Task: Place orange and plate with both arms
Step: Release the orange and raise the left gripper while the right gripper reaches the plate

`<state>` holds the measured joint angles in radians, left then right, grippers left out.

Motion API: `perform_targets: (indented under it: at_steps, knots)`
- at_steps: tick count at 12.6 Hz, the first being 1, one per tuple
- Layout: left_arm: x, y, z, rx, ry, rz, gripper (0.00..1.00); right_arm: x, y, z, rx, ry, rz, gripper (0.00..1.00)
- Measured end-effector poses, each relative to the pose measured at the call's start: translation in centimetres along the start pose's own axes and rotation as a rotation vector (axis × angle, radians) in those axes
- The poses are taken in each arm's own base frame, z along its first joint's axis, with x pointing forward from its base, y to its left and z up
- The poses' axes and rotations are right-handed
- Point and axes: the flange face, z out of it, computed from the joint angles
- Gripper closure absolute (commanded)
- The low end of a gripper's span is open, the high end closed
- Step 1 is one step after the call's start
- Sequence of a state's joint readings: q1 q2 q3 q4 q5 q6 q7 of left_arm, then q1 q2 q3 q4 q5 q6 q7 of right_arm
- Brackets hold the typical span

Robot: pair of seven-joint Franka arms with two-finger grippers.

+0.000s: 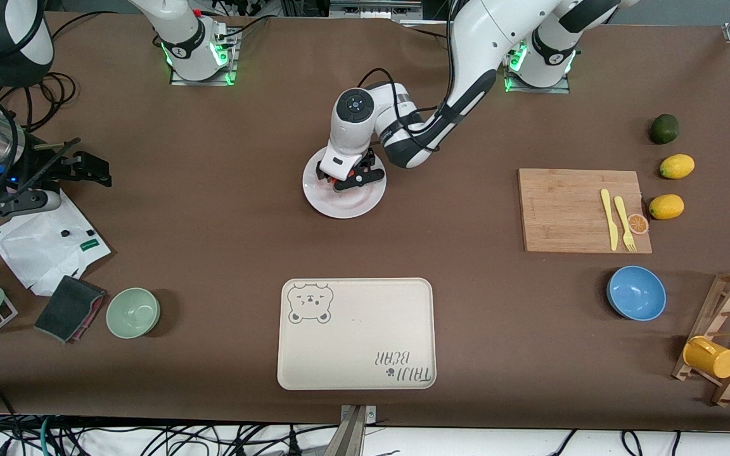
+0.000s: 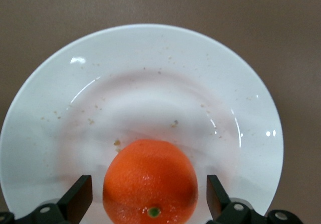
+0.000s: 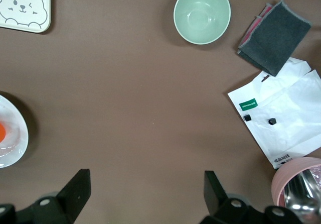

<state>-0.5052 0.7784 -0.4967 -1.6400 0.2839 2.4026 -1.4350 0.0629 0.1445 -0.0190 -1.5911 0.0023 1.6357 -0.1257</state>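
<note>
We've got the round red-orange mandarin orange (image 2: 150,181) sitting on the plain white round plate (image 2: 60,108) mid-worktop. Left gripper (image 2: 149,196) straddles it, fingers apart; the orange looks released. Right gripper (image 3: 145,194) waits spread over bare worktop at its own end. Next: lift the left gripper clear, then probably move the plate.

A robotics lab, dressed as a kitchen. Two arm bases (image 1: 200,47) bolted to a brown-covered table (image 1: 213,240), green status lights glowing, loose cables (image 1: 149,437) trailing along the edge nearest the front camera. Staged props all over: cutting board (image 1: 568,209), tray (image 1: 357,334), bowls (image 1: 636,292), lemons (image 1: 677,166), mug rack (image 1: 729,335).
</note>
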Motion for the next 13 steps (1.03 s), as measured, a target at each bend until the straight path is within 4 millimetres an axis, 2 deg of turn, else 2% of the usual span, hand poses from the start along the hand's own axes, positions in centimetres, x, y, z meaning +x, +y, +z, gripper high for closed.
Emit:
perform_targets:
  at_steps: [1, 3, 5, 7, 9, 10, 11, 13]
  knots:
    - [0.8, 0.2, -0.7, -0.013, 0.008, -0.01, 0.0, 0.0, -0.1, 0.0, 0.001, -0.005, -0.004, 0.0]
    - [4.1, 0.1, -3.3, -0.038, 0.034, -0.05, 0.0, -0.2, -0.2, 0.2, 0.002, -0.019, -0.009, 0.0]
    - [7.8, -0.8, -7.2, -0.031, 0.065, -0.075, 0.0, -0.2, -0.7, 0.2, 0.004, -0.022, -0.02, 0.0]
    - [11.9, -2.2, -11.3, 0.025, 0.084, -0.056, 0.0, 0.0, -2.1, 0.7, 0.017, -0.032, -0.042, 0.0]
    - [17.5, -4.0, -16.3, 0.041, 0.078, -0.015, 0.0, 0.2, -4.1, 2.9, 0.075, -0.052, -0.062, 0.0]
    - [20.6, -5.6, -18.4, 0.044, 0.079, 0.023, 0.0, 0.3, -5.0, 4.7, 0.099, -0.049, -0.067, 0.0]
    - [23.9, -7.8, -20.0, 0.047, 0.08, 0.059, 0.0, 0.4, -5.9, 6.8, 0.133, -0.045, -0.066, 0.0]
    - [29.6, -12.6, -21.8, 0.046, 0.085, 0.127, 0.0, 0.1, -7.8, 11.3, 0.238, -0.046, -0.038, 0.0]
